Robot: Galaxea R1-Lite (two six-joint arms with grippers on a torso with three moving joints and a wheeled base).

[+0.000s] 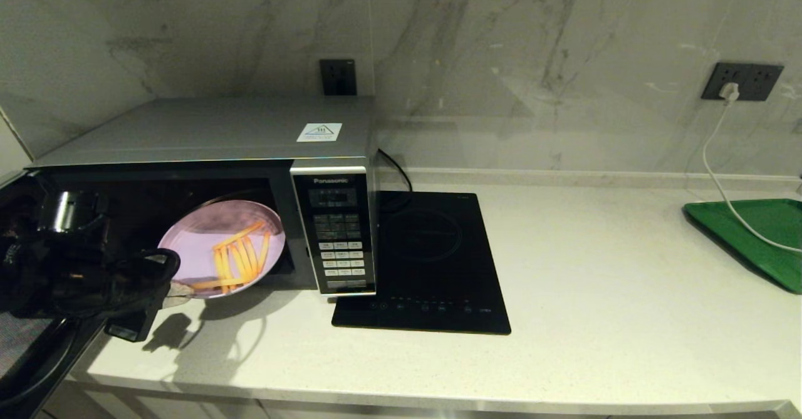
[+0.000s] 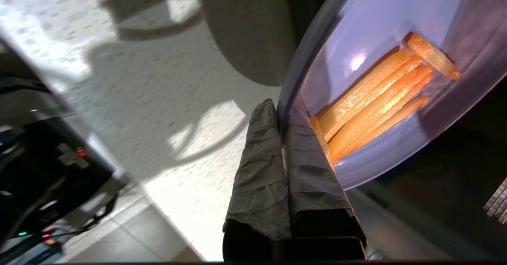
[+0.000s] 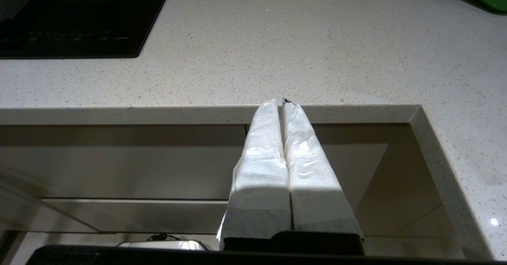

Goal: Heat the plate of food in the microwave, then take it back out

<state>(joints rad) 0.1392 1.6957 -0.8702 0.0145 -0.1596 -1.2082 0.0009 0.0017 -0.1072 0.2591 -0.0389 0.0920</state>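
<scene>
The lilac plate of food (image 1: 213, 250) with orange sticks (image 1: 238, 259) hangs tilted at the mouth of the silver Panasonic microwave (image 1: 250, 137), half out of the open cavity. My left gripper (image 1: 178, 290) is shut on the plate's near rim; in the left wrist view its wrapped fingers (image 2: 257, 146) pinch the rim of the plate of food (image 2: 392, 146), one below and one over the edge. The microwave door hangs open at the far left, mostly behind my arm. My right gripper (image 3: 282, 103) is shut and empty, parked below the counter's front edge, out of the head view.
A flat black induction hob (image 1: 426, 262) lies just right of the microwave. A green tray (image 1: 752, 234) with a white cable across it sits at the far right. The pale counter (image 1: 595, 319) stretches between them, with its front edge (image 3: 158, 114) near my right gripper.
</scene>
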